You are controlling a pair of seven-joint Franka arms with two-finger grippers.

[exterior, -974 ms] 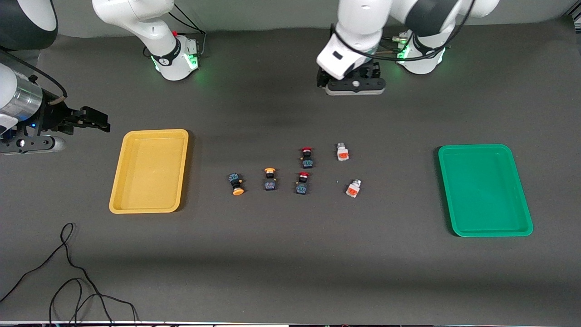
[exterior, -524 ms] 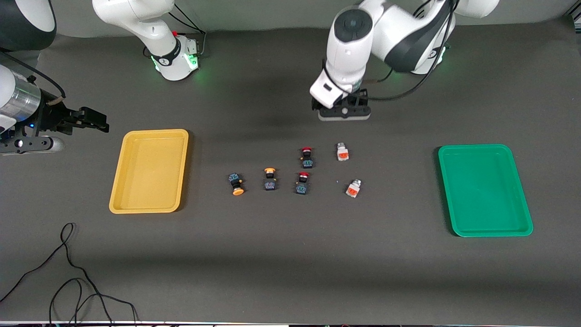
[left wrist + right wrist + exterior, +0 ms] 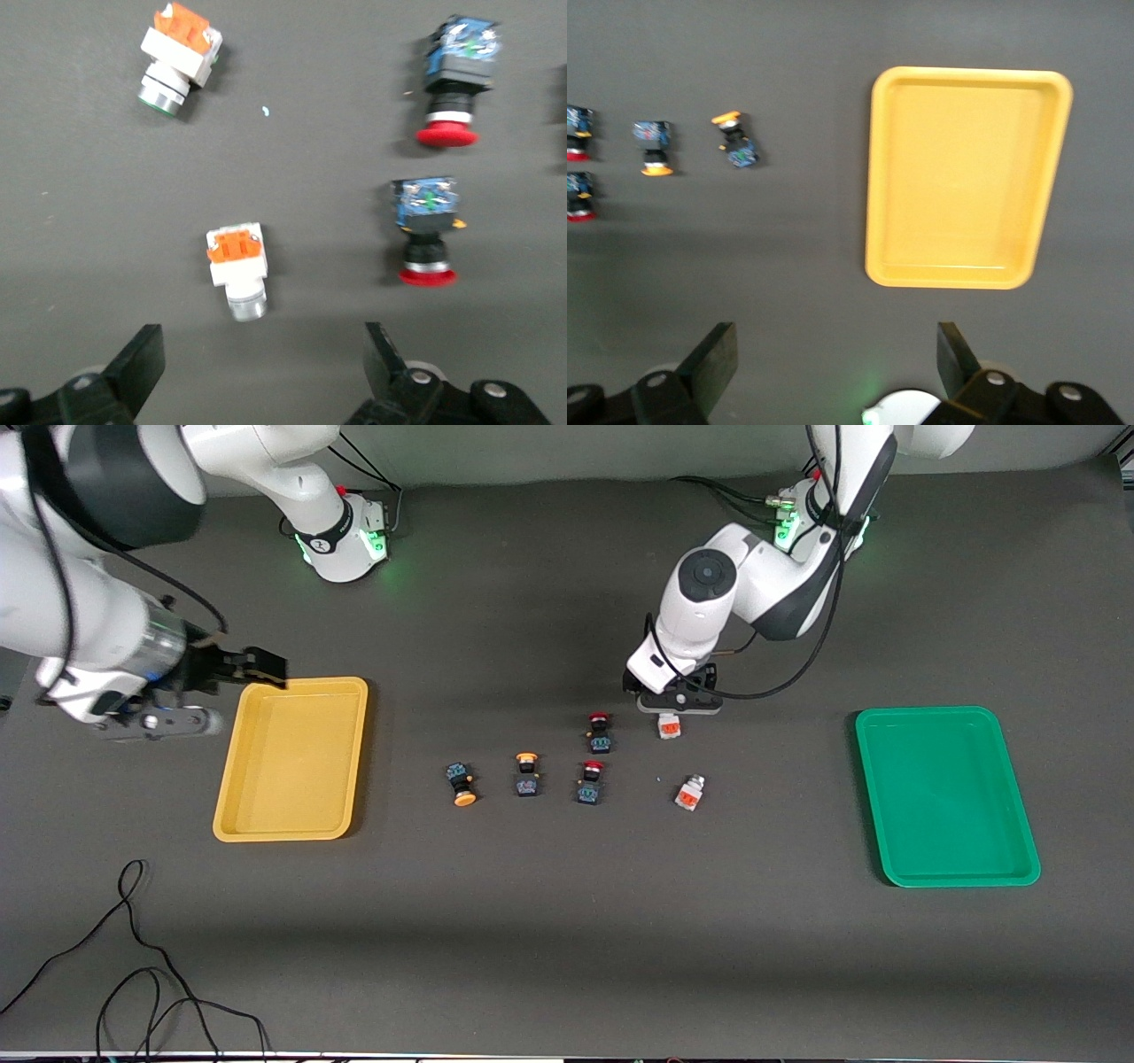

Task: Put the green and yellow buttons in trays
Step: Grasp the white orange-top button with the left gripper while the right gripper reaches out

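Two black buttons with orange-yellow caps (image 3: 462, 784) (image 3: 527, 774) and two white-grey buttons with orange faces (image 3: 669, 728) (image 3: 690, 792) lie mid-table between the yellow tray (image 3: 292, 757) and the green tray (image 3: 946, 795). My left gripper (image 3: 678, 707) hangs open and empty just over the white-grey button farther from the front camera. In the left wrist view that button (image 3: 237, 270) lies just ahead of the open gripper (image 3: 261, 341). My right gripper (image 3: 264, 667) is open and empty over the yellow tray's rim. The right wrist view shows it (image 3: 835, 341) and the tray (image 3: 966, 177).
Two black buttons with red caps (image 3: 599, 732) (image 3: 591, 782) lie between the orange-capped and the white-grey ones. Both trays hold nothing. A black cable (image 3: 133, 957) loops on the table near the front camera at the right arm's end.
My left arm has swung down from near its base to just over the white-grey button. My right gripper has moved from over the table beside the yellow tray to its rim.
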